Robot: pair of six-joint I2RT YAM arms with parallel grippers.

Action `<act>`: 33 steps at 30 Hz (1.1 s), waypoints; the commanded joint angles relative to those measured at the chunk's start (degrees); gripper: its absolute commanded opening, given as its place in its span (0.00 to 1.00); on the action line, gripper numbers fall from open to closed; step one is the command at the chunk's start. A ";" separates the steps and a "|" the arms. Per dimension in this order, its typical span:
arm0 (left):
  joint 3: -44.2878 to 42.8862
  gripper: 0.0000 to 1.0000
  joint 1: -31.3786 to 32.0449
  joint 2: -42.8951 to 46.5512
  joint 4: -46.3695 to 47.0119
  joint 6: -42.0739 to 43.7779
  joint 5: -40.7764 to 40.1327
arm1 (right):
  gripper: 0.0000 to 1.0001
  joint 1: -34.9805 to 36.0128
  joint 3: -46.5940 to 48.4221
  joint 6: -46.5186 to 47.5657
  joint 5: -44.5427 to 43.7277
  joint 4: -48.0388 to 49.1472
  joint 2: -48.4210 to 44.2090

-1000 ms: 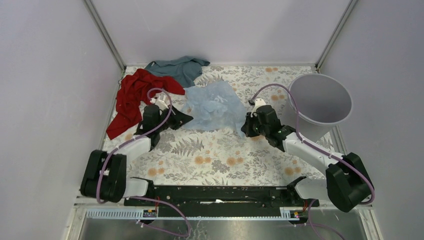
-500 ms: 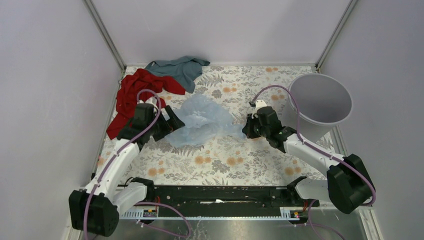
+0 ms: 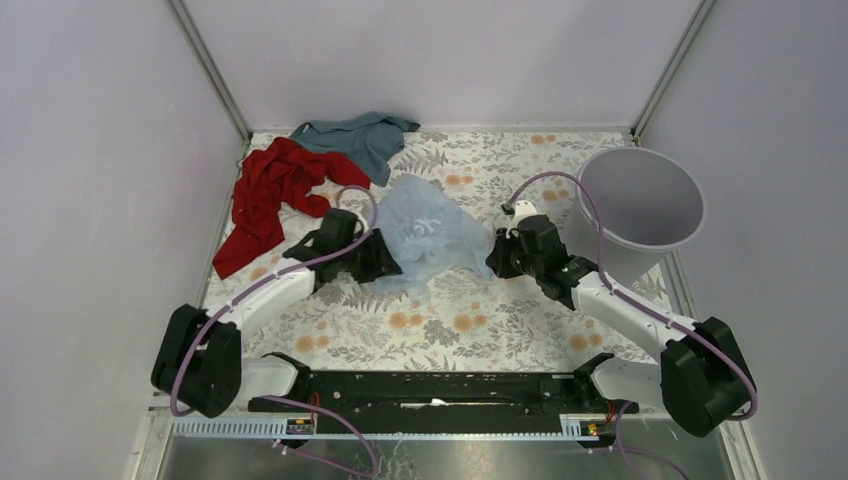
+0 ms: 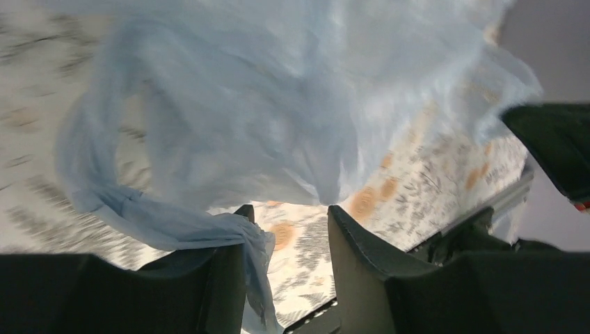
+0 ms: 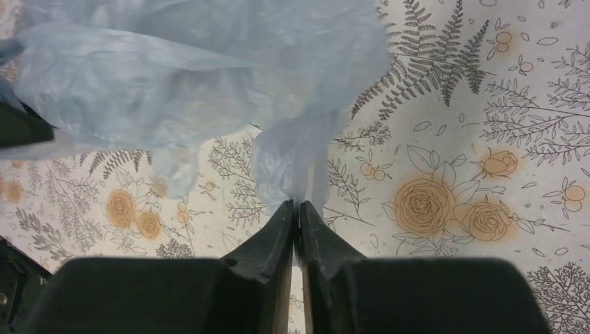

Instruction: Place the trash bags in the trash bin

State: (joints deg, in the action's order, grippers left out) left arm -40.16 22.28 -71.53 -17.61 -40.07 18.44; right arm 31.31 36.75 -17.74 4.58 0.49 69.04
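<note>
A: Checked left gripper point(image 4: 289, 212)?
B: Standing parted. Trash bag point(image 4: 278, 104) draped over one finger, not pinched.
A: Right gripper point(image 5: 298, 205)?
B: Clamped on a thin corner of the bag.
A: Farther out?
B: Bunched between both grippers. Trash bin point(image 3: 640, 200) far right, apart from bag.

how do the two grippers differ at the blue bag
Left gripper: jaws apart, trash bag only draped over one finger. Right gripper: jaws pinched shut on a twist of it. Left sits at the bag's left side, right at its right side. Both touch the bag.
</note>
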 commanded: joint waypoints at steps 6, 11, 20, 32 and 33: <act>-10.72 0.78 10.02 -0.46 2.05 8.71 -3.73 | 0.22 0.10 -1.28 0.04 -2.52 -2.56 -4.65; -8.21 0.99 10.06 1.92 -6.32 8.26 -0.42 | 0.25 0.15 -0.60 0.05 -2.19 -2.15 -3.34; -15.38 0.99 6.87 5.26 -22.90 8.12 -20.47 | 0.26 0.15 0.21 0.22 -2.23 -1.78 -1.65; -23.41 0.99 -8.15 -6.99 -17.02 17.98 2.20 | 0.27 0.08 -0.15 0.52 -2.29 -1.75 -2.51; -24.00 0.99 -9.00 -8.45 -16.98 18.88 5.46 | 0.27 0.12 -0.10 0.47 -2.21 -1.70 -2.69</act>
State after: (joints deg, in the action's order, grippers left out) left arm -60.75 18.02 -76.18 -37.47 -26.30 10.28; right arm 31.31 35.55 -17.78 3.51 -1.89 67.37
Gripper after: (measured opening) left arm 0.988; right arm 0.263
